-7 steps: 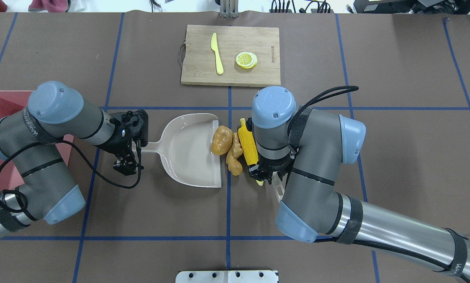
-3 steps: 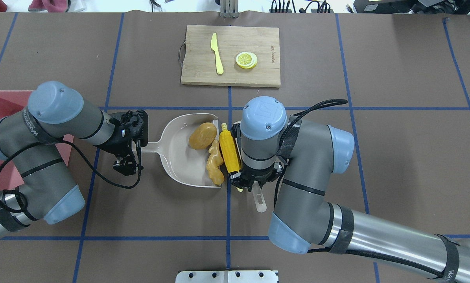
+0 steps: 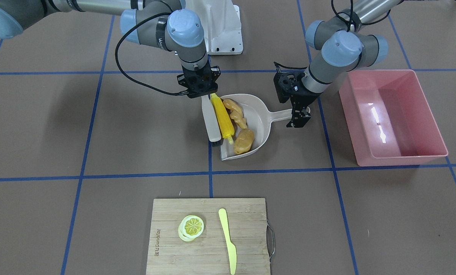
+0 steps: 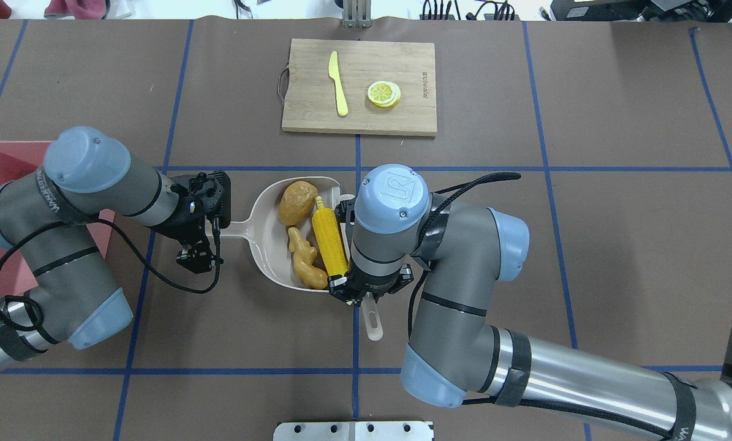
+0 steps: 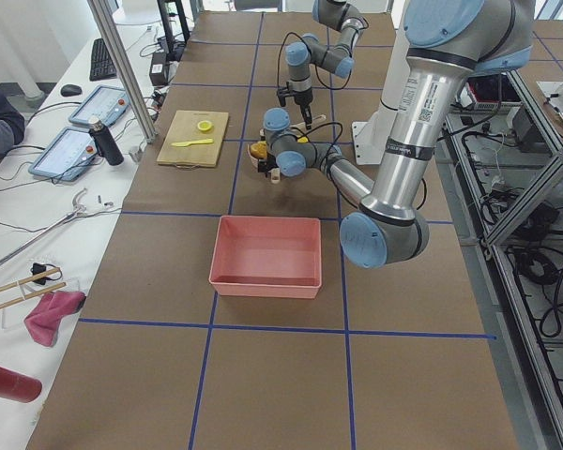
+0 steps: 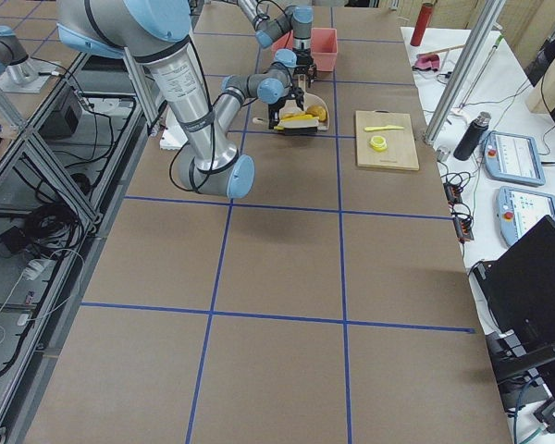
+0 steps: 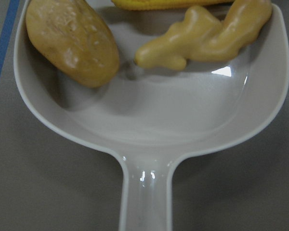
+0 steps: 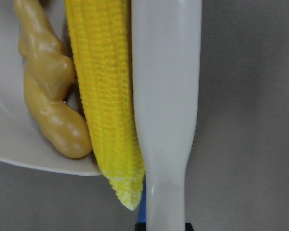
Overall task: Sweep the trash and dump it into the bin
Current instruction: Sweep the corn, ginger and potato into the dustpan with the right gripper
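Table [image 4: 617, 245]: brown cover with a blue tape grid.

Right arm [image 4: 457, 294]: reaches in across the middle of the table, wrist pointing down at the dustpan's open edge.

Left arm [image 4: 71, 202]: bent over the near corner of the bin, wrist level with the dustpan handle.

Bin [image 3: 392, 118]: pink tub on the robot's left, well apart from the dustpan; glossy inside, nothing visible in it.

Board [image 4: 359, 86]: wooden, at the far side of the table, carrying a pale knife [image 4: 339, 82] and lemon slices [image 4: 383, 94] lying apart.

Dustpan [image 4: 267, 236]: beige, flat on the table at centre, handle toward the left arm. All three trash items lie in it.

Brush [image 3: 209, 118]: pale, held along the dustpan's open edge, touching the corn on its outer side.

Corn [image 4: 330, 240]: lies along the open edge; in the right wrist view its tip overhangs the rim.

Ginger [image 4: 306, 265]: just beside the corn, deeper in the pan.

Potato [image 4: 298, 202]: at the far end of the pan, near the ginger; contact not resolvable.

Right gripper [image 4: 354, 293]: fingers pinched on the brush handle.

Left gripper [image 3: 298, 116]: fingers at the end of the dustpan handle; whether they clamp it I cannot tell.
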